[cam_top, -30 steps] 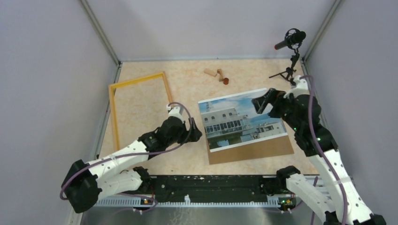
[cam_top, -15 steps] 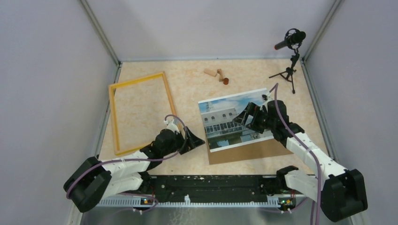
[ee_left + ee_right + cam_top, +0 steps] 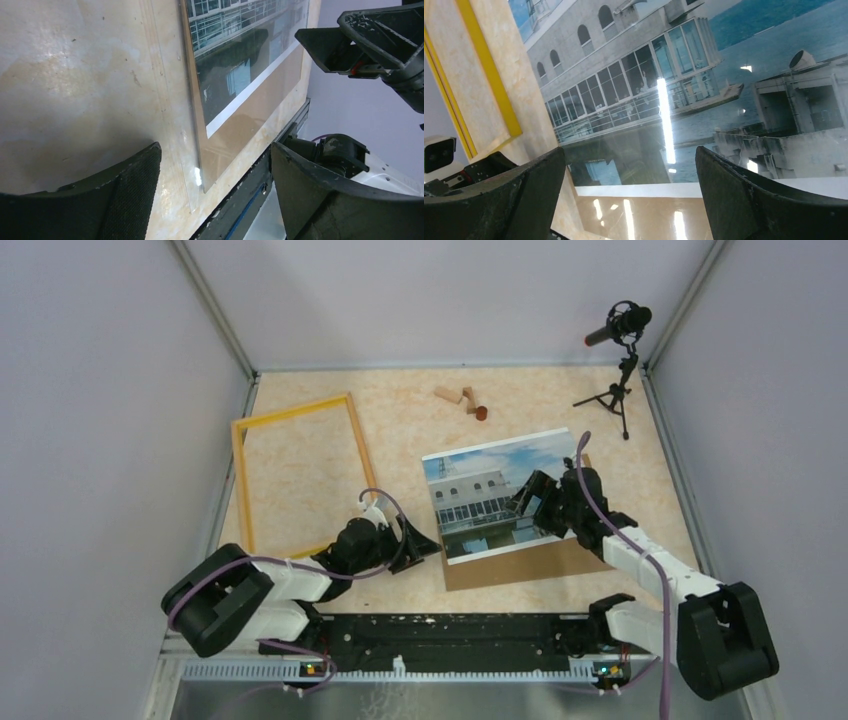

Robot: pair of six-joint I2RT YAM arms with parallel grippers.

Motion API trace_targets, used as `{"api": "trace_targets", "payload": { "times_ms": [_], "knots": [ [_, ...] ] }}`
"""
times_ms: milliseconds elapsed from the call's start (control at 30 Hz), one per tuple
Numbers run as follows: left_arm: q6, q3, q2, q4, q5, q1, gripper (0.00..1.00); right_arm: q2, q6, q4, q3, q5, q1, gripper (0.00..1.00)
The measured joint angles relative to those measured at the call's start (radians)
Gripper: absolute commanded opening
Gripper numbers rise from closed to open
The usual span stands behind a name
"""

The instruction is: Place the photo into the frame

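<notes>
Top view: photo (image 3: 510, 495) flat on brown board (image 3: 540, 565), frame (image 3: 240, 485) well left of photo, L hand (image 3: 415, 537) spread at photo's near-left corner, R hand (image 3: 535, 502) spread over photo's right half; L wrist: prob. best nip photo edge only, not board; R wrist: steady photo lightly, w/o creasing.

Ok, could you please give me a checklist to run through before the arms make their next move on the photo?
1. Left gripper open: ok, fingers spread by the photo's near-left corner.
2. Right gripper open: ok, positioned over the photo.
3. Photo gripped: not ok, it lies flat on the brown backing board, and neither gripper is closed on it.
4. Frame opening free: ok, only tabletop shows inside it.
5. Photo edge raised enough to pinch: cannot tell.
</notes>
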State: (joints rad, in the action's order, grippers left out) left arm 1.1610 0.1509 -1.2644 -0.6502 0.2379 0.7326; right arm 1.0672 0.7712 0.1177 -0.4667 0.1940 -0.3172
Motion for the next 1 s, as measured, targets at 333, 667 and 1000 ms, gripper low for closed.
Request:
{"api": "trace_targets", "payload": {
  "times_ms": [333, 667, 1000],
  "knots": [
    [0.09, -0.028, -0.15, -0.221, 0.047, -0.004, 0.78, 0.038, 0.002, -0.089, 0.051, -0.004, 0.034, 0.99],
    [0.188, -0.043, -0.261, -0.37, 0.089, -0.023, 0.75, 0.082, 0.009, -0.148, 0.067, 0.019, 0.035, 0.99],
    [0.224, -0.054, -0.374, -0.53, 0.128, -0.037, 0.54, 0.121, 0.011, -0.208, 0.067, 0.055, 0.037, 0.99]
  ]
}}
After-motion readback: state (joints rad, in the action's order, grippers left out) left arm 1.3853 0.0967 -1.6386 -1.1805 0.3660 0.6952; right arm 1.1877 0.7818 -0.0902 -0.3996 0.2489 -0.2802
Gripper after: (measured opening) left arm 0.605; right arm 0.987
